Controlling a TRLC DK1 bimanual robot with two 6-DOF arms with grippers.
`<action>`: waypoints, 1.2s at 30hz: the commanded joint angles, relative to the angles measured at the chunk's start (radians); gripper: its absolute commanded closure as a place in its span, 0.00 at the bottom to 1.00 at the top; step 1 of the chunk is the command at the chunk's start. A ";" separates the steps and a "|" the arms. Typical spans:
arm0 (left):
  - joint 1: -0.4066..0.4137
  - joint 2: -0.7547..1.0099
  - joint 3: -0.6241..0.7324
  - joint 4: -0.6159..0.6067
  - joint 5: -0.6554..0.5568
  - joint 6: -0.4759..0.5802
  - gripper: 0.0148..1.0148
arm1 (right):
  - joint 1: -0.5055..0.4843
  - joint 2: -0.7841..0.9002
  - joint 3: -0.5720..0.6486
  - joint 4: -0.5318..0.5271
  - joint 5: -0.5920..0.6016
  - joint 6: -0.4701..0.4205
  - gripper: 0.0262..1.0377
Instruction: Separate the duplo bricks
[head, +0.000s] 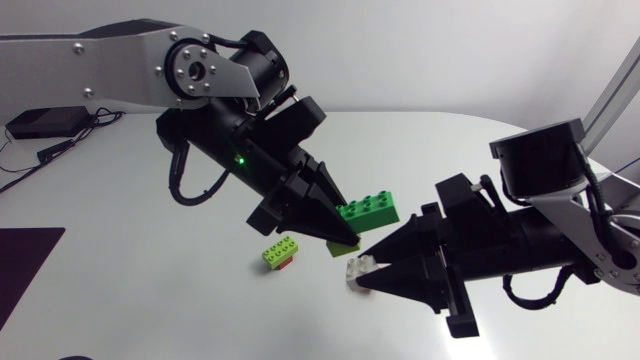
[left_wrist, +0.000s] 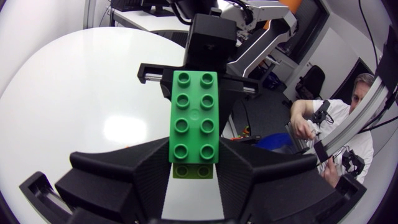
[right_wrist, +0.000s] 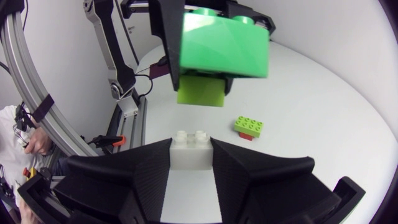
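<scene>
Left gripper (head: 345, 237) closed on green brick (left_wrist: 194, 115), held above worktop (head: 130, 200); right gripper (head: 365, 270) closed on white brick (right_wrist: 191, 152). Lime-and-red pair (head: 280, 252) on worktop appears in head and right wrist views, not left wrist.

Overhead cam, wrist cams share green brick (head: 372, 209)

L gripper (head: 343, 237), R gripper (head: 362, 270) matte blk; silver-grey links (head: 110, 65), blk joints (head: 262, 62), green LED (head: 240, 158).
</scene>
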 joint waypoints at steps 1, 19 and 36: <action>0.017 -0.035 0.029 -0.012 0.013 0.000 0.71 | -0.071 0.015 -0.027 0.002 0.007 -0.054 0.72; 0.032 -0.060 -0.108 0.040 -0.225 0.071 0.71 | -0.318 0.517 -0.137 0.622 0.287 -0.148 0.71; -0.005 -0.048 -0.146 0.083 -0.317 0.074 0.71 | -0.339 0.734 -0.197 0.858 0.300 -0.137 0.69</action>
